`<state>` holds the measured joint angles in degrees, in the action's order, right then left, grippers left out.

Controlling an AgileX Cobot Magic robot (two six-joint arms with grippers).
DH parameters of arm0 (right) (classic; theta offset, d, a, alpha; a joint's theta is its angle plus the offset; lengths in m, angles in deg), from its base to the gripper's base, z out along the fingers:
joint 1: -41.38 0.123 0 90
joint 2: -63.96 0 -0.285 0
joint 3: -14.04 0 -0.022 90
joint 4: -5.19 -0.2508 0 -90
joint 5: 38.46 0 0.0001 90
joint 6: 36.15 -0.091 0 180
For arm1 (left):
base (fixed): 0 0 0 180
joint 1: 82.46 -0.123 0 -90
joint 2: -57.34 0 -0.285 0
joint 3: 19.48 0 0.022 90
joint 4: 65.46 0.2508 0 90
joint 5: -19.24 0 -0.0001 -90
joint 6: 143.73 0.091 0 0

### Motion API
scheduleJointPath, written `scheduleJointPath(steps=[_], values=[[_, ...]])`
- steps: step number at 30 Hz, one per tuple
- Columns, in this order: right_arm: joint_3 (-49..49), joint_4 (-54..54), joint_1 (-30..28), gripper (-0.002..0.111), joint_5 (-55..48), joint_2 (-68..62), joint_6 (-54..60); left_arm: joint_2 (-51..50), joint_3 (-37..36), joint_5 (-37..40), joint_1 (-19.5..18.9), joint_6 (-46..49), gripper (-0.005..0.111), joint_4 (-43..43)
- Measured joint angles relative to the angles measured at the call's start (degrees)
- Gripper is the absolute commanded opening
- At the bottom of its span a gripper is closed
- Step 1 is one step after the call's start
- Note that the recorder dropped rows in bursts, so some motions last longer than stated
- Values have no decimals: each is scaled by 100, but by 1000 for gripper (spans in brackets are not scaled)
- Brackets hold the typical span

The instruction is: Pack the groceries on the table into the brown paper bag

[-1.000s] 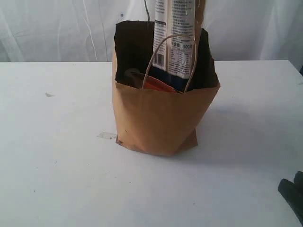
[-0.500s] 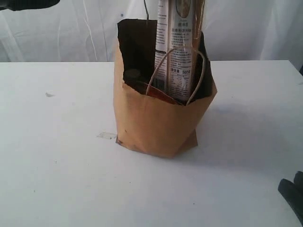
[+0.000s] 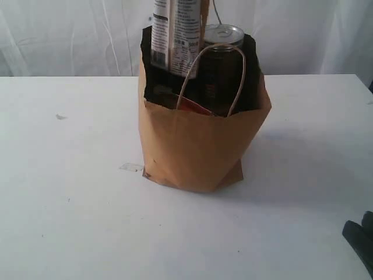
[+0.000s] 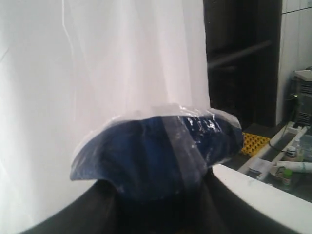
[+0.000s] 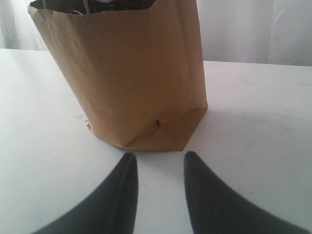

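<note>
The brown paper bag (image 3: 198, 146) stands upright in the middle of the table (image 3: 70, 198), its cord handle (image 3: 211, 55) looping up in front. The long dark-blue pasta packet (image 3: 175, 35) hangs upright with its lower end inside the left of the bag's mouth. Its top runs out of the exterior view. My left gripper (image 4: 156, 200) is shut on the packet's crimped blue end (image 4: 156, 151). A silver-topped tin (image 3: 223, 32) and an orange-labelled pouch (image 3: 191, 105) show inside the bag. My right gripper (image 5: 157, 161) rests open and empty, low over the table before the bag (image 5: 131, 73).
A small scrap of clear tape (image 3: 131, 167) lies by the bag's left foot, and a faint mark (image 3: 60, 116) sits further left. A white curtain hangs behind the table. The right gripper's dark tip (image 3: 360, 236) shows at the front right corner.
The pasta packet has swung from the right of the bag's mouth to its left, uncovering the silver-topped tin behind it. The bag's rim has shifted slightly. The right gripper has not moved.
</note>
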<state>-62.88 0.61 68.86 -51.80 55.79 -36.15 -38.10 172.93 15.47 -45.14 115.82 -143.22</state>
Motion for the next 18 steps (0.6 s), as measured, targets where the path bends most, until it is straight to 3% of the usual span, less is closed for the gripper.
scheduleJointPath(steps=[10, 18], values=[[0, 0, 0, 31, 0, 0, 0, -66, 0, -832, 0, -21, 0, 262], [0, 0, 0, 31, 0, 0, 0, -316, 105, -995, 0, -68, 0, 259]])
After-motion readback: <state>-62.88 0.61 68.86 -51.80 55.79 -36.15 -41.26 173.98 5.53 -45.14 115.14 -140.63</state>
